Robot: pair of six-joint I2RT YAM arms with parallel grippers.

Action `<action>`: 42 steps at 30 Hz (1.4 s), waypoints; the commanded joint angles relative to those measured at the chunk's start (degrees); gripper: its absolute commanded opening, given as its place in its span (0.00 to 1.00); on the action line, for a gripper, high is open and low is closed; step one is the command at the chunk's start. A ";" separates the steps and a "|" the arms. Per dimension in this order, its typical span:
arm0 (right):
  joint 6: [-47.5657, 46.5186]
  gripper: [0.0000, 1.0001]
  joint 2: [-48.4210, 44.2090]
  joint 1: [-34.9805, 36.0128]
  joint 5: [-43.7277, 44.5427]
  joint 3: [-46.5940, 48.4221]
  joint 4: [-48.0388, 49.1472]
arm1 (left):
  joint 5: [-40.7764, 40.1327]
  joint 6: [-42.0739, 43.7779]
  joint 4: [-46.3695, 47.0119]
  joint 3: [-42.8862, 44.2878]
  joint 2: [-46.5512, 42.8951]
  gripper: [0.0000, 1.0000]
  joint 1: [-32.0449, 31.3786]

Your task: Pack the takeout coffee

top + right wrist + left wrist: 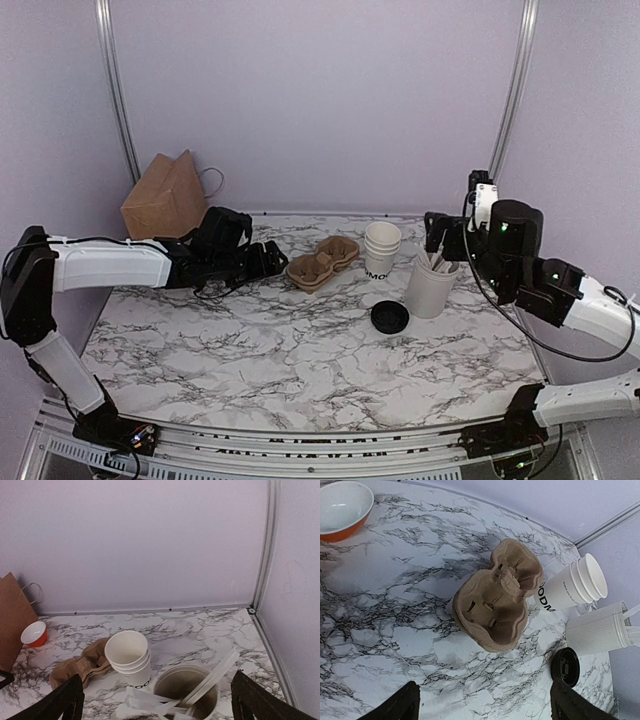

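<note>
Left gripper (484, 700) gapes wide; only wrist views show orange bowl (342, 507)

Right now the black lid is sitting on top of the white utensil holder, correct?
No. The black lid lies flat on the marble table, just in front of the white utensil holder, not on it. The top external view shows it plainly.

- Left claw (272, 258) low, just left of carrier (322, 262).
- Cup stack (382, 248) upright, right of carrier; utensil tub (432, 287) near it.
- Black lid (389, 317) flat on worktop (250, 340), in front of both.
- Right claw (436, 235) over tub.
- Paper bag (165, 197) back left.
</note>
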 commanded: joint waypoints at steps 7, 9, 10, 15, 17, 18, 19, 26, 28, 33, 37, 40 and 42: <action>-3.90 1.00 23.46 18.02 4.84 16.42 -6.04 | 2.60 -6.56 -1.01 1.16 2.03 0.88 -0.42; -2.38 1.00 27.19 18.00 4.99 19.11 -7.10 | 2.05 -5.55 -1.06 -0.21 0.30 0.89 0.09; -2.12 1.00 28.65 17.94 4.74 20.16 -7.33 | 1.68 -5.04 -1.06 -1.06 -0.78 0.89 0.40; -5.98 1.00 34.48 17.39 -4.20 22.67 -2.96 | 0.36 -3.22 -1.61 -5.71 -6.46 0.90 2.51; -6.79 0.99 37.49 17.05 -7.30 24.56 -2.41 | -0.03 -2.48 -1.79 -7.44 -9.01 0.90 4.42; -6.85 0.98 39.28 16.75 -8.28 26.13 -2.91 | -0.21 -2.10 -1.96 -8.23 -10.11 0.90 4.97; -6.82 0.97 41.24 16.33 -9.72 27.60 -3.68 | -0.36 -1.63 -2.13 -8.78 -11.32 0.90 5.31; -6.10 0.77 57.55 10.98 -26.87 46.25 -17.67 | -0.34 2.92 -5.48 -9.65 -16.68 0.91 5.72; -6.98 0.72 62.33 10.52 -28.64 51.15 -21.06 | -0.16 3.69 -5.70 -10.08 -18.28 0.91 5.72; -8.43 0.63 71.65 9.43 -31.74 64.00 -29.46 | -0.19 4.13 -5.98 -11.06 -20.87 0.92 5.90; -8.69 0.56 76.90 9.07 -31.48 70.50 -33.28 | -0.41 4.60 -6.07 -11.27 -21.67 0.92 6.01; -8.86 0.54 78.93 8.73 -30.58 72.25 -33.60 | -0.71 5.31 -6.62 -10.97 -21.67 0.92 6.15; -8.92 0.53 79.69 8.25 -29.93 72.59 -33.52 | -0.74 5.55 -6.89 -10.92 -21.90 0.92 6.25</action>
